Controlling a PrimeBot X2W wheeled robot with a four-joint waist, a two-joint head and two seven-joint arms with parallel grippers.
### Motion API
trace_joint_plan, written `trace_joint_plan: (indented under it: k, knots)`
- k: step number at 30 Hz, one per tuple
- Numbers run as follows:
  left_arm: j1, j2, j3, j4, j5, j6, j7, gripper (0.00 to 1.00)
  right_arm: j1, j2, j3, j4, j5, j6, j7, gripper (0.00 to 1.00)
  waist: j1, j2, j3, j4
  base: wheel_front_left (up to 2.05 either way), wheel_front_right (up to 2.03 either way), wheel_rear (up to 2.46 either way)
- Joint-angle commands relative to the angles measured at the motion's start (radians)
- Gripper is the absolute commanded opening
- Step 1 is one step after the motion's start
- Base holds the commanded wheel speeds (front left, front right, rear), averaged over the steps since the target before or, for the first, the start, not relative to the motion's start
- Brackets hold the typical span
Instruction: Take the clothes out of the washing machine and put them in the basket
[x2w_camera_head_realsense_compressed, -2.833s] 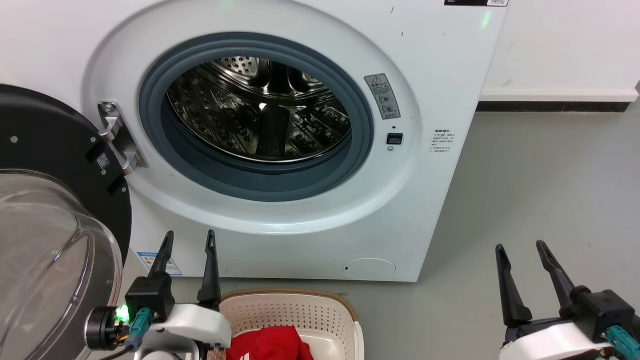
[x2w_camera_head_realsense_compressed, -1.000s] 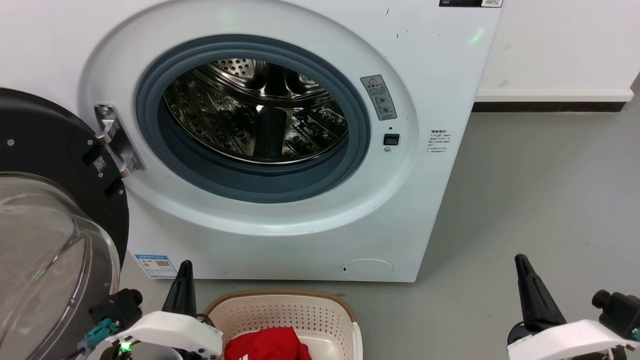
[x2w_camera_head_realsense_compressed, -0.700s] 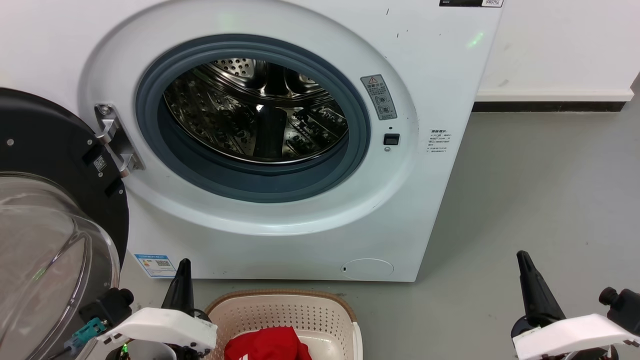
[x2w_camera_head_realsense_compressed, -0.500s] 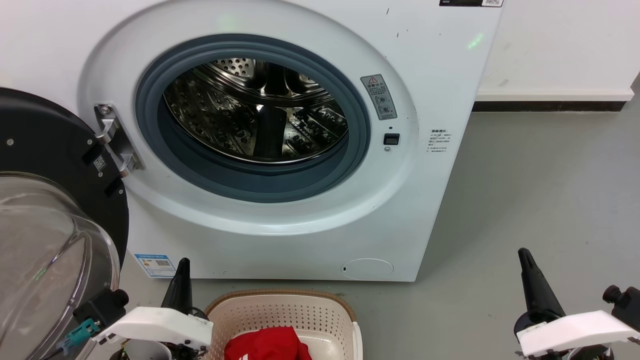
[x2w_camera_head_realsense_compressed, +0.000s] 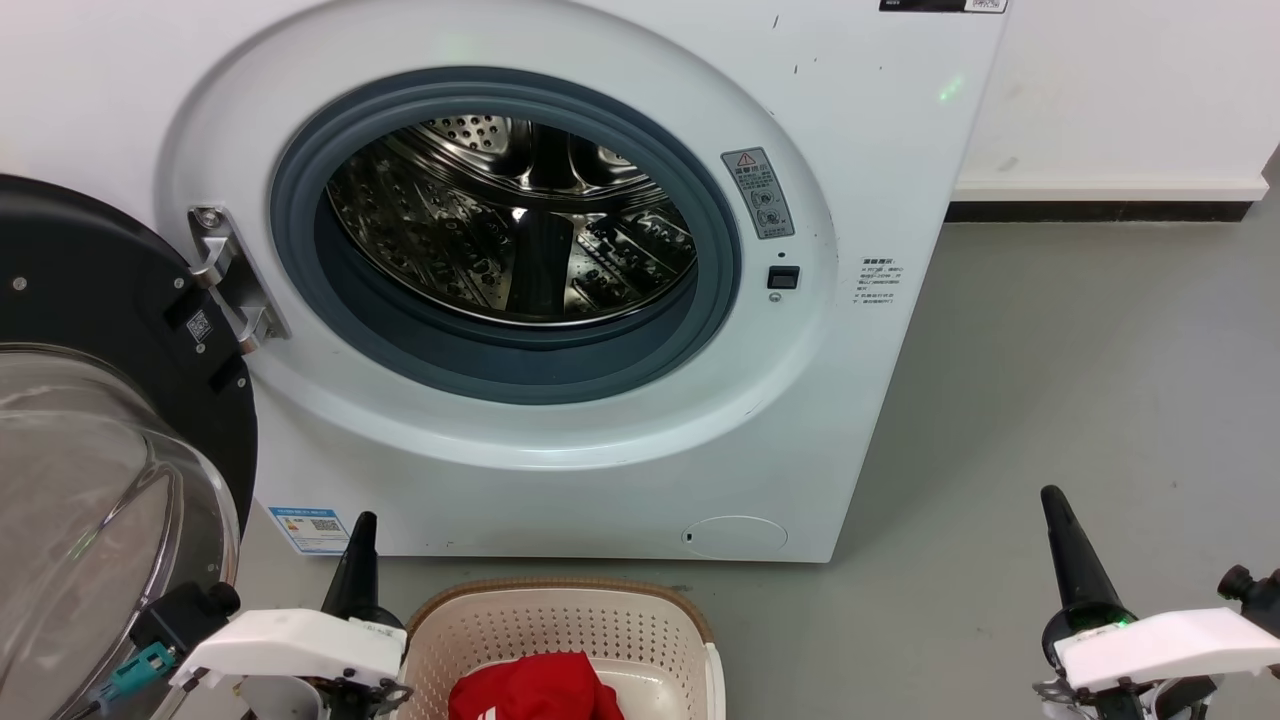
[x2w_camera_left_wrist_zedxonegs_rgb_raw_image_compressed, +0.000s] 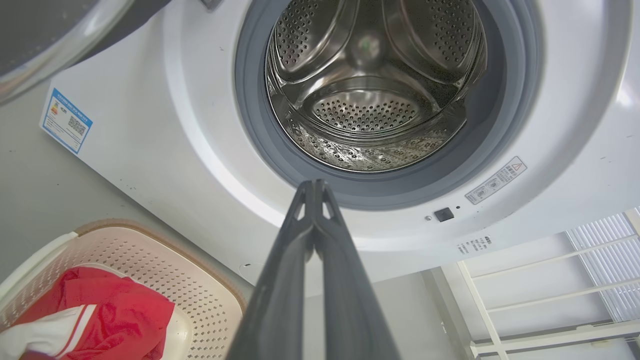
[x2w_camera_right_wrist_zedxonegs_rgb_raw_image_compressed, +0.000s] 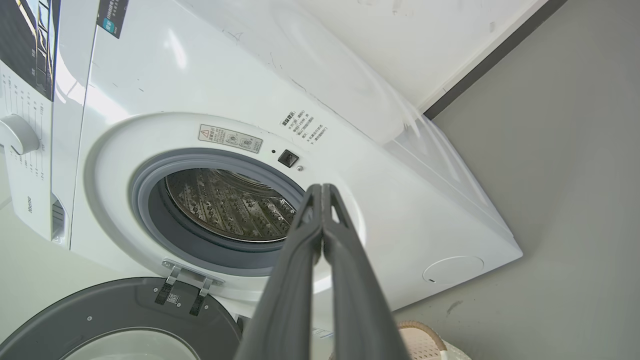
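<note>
The white washing machine stands in front of me, its steel drum bare inside the grey gasket. The red clothes lie in the cream basket on the floor below the opening; they show as clothes in the basket in the left wrist view. My left gripper hangs shut just left of the basket, fingertips together. Far to the right over the floor, my right gripper is shut too, holding nothing.
The black-rimmed glass door is swung open at the left, close beside my left arm. Bare grey floor stretches right of the machine to a white wall with a dark skirting. A white rack shows in the left wrist view.
Both grippers have gone from open to shut and sunk lower in the head view. The camera shifted slightly. The clothes stay in the basket.
</note>
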Motion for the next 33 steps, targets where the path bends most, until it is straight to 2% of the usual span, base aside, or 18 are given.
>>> trace_joint_plan:
  k: [1,9,33]
  knots:
    - [-0.029,-0.002,0.008,-0.007,-0.025,-0.010,0.005,0.00,-0.027,-0.007,-0.003,-0.002,0.032,0.000,0.004,0.00,0.0000,0.0000,0.000,0.000,0.00,0.00,0.00]
    - [-0.034,-0.006,0.025,-0.003,-0.137,-0.024,0.031,0.00,-0.044,-0.008,-0.011,0.017,0.148,0.000,0.023,0.00,0.0000,0.0000,0.001,0.000,0.00,0.00,0.00]
    - [-0.046,-0.015,0.059,0.005,-0.367,-0.054,0.084,0.00,-0.079,-0.006,-0.031,0.060,0.386,0.000,0.067,0.00,0.0000,0.0000,0.004,0.001,0.00,0.00,0.00]
